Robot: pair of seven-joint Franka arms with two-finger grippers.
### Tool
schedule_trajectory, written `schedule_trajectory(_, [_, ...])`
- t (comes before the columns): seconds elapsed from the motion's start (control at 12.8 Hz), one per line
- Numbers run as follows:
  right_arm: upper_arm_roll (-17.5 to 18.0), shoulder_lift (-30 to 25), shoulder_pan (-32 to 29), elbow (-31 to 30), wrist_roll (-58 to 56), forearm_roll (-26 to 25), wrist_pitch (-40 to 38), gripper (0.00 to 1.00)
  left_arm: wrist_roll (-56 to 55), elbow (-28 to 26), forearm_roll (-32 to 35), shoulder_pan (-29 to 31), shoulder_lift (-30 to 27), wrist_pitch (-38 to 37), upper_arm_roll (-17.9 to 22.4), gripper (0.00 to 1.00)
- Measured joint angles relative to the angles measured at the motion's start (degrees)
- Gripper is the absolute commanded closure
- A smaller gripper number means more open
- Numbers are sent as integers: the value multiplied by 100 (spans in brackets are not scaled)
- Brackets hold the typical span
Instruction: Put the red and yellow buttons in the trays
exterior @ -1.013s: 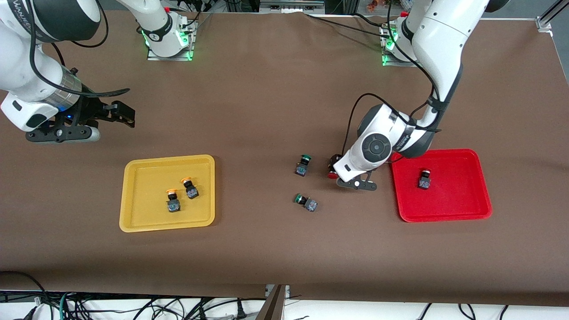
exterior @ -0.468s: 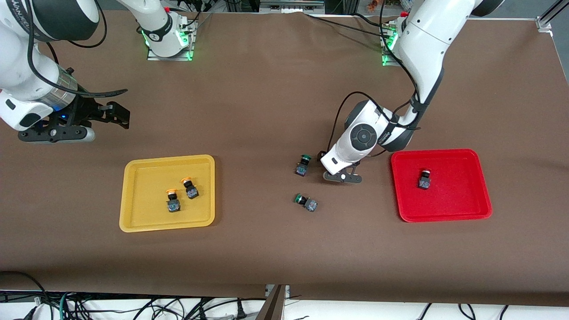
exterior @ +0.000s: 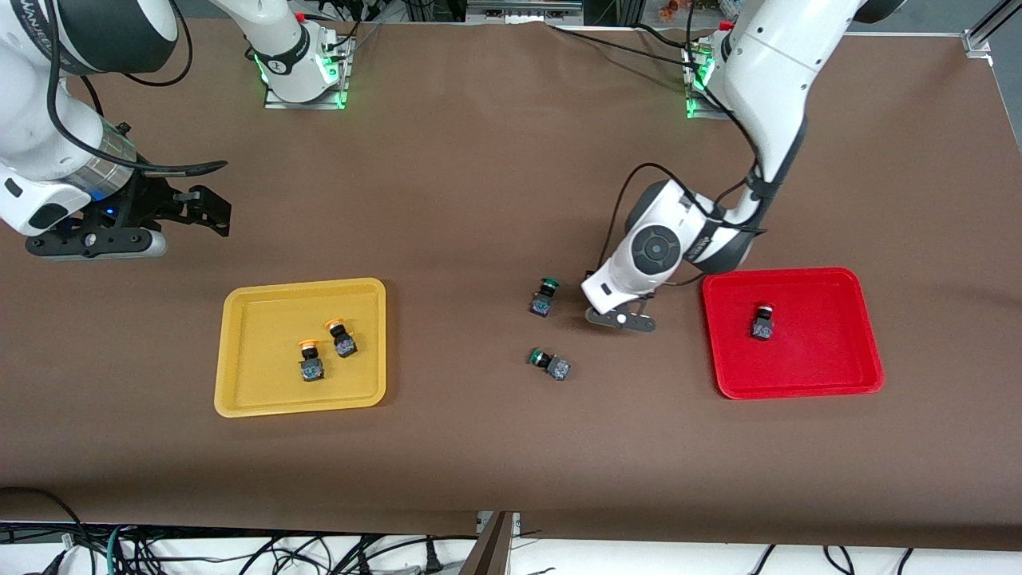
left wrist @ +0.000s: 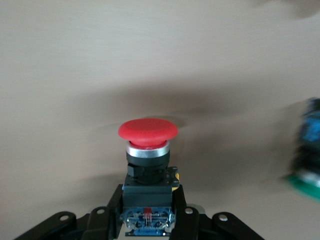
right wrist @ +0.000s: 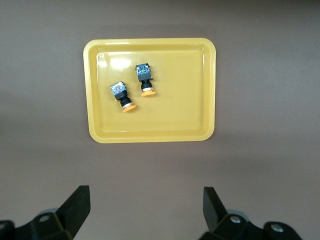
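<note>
Buttons: two red [left wrist: 148, 131], two yellow [exterior: 308, 346].

The left gripper [exterior: 608, 307], which a second ago stood close beside the red tray [exterior: 854, 375] with a red-capped button [left wrist: 148, 150] showing at its tip, swung away toward the green-capped button [exterior: 544, 296] half a second ago and has now edged slightly back toward the red tray; in the front view the red cap no longer shows under the wrist, though the left wrist view has the button clamped between the fingers [left wrist: 107, 220], cap pointing outward over the bare table; the right gripper [exterior: 209, 209] has drifted a little toward the right arm's end of the table, fingers spread apart.
</note>
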Motion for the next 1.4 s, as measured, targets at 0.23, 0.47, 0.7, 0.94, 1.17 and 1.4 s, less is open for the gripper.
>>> schedule_trajectory(0.23, [-2, 9, -4, 8, 0, -11, 28, 0, 874, 142, 23, 764, -564, -1006, 51, 87])
schedule_trajectory(0.47, [-11, 18, -45, 47, -1, -16, 87, 0, 1930, 154, 405, 1560, -709, -1426, 82, 66])
schedule_trajectory(0.7, [4, 83, -31, 56, -1, -16, 144, 0, 2595, 132, 567, 1976, -456, -1257, 88, 0])
schedule_trajectory(0.94, [11, 96, -26, 66, 0, -16, 151, 0, 2636, 169, 586, 1972, -344, -1066, 32, 0])
schedule_trajectory(1.17, [11, 97, -26, 77, 0, -16, 151, 0, 2636, 599, 586, 1972, -610, -1213, 25, 0])
schedule_trajectory(1.4, [11, 99, -26, 88, 0, -16, 151, 0, 2635, 1804, 587, 1980, -1154, -2699, 30, 0])
